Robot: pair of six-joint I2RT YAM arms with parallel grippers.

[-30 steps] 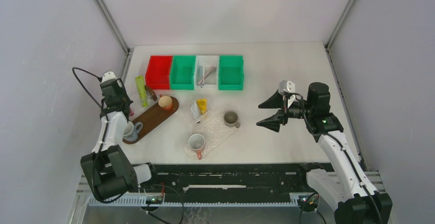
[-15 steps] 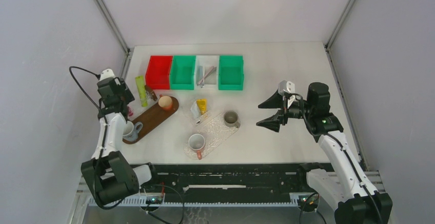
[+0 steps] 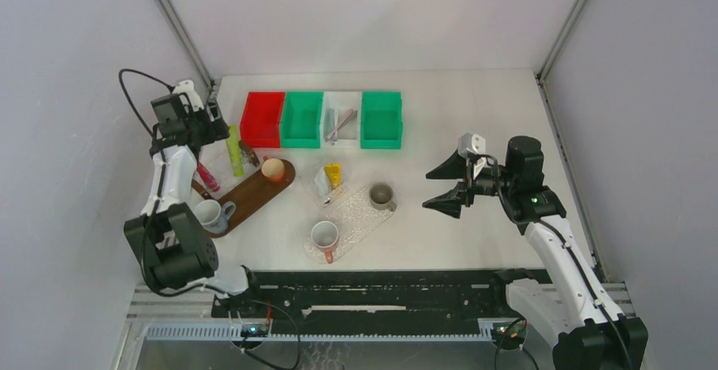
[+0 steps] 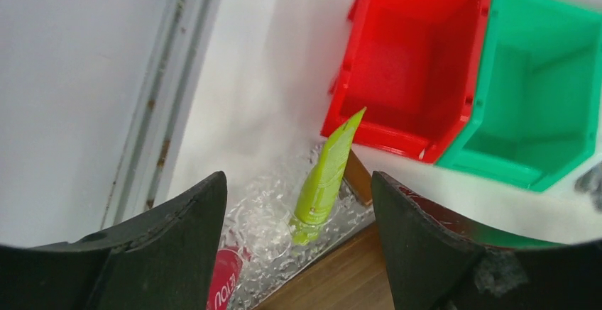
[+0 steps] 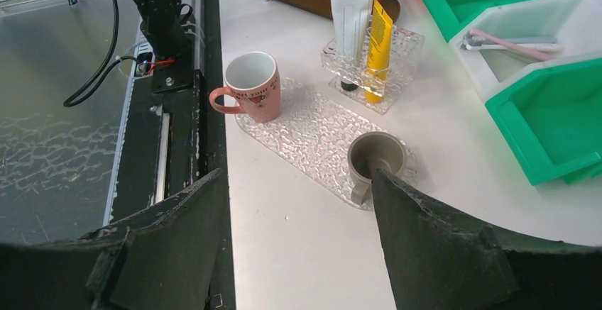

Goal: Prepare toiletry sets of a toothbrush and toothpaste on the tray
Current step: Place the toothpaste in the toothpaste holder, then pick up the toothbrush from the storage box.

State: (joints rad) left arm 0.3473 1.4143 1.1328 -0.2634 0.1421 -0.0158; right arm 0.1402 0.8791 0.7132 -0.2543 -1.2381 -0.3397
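Top external view: the left gripper (image 3: 209, 118) hangs over the table's far-left corner, just left of the red bin (image 3: 262, 118). The left wrist view shows its jaws spread wide with nothing between them – the green tube (image 4: 325, 175) lies beyond the fingers, standing cap-down and tilted in a clear textured holder (image 4: 259, 221), just in front of the red bin and beside the wooden tray (image 4: 348, 281). A red-pink tube (image 3: 207, 177) sits near the same tray's left end. The right gripper (image 3: 446, 188) is raised over the right half of the table, well apart from all items; its jaws are also wide open and empty. Toothbrushes (image 5: 511, 40) – one pink, one pale – lie in the white bin (image 3: 341, 109), between two green bins. A white tube (image 5: 351, 23) and a yellow tube (image 5: 380, 40) stand upright in a second clear holder (image 5: 401, 47), just off the long side of the clear patterned tray (image 5: 312, 140). That tray carries a pink mug (image 5: 252, 86) and a grey mug (image 5: 376, 157).
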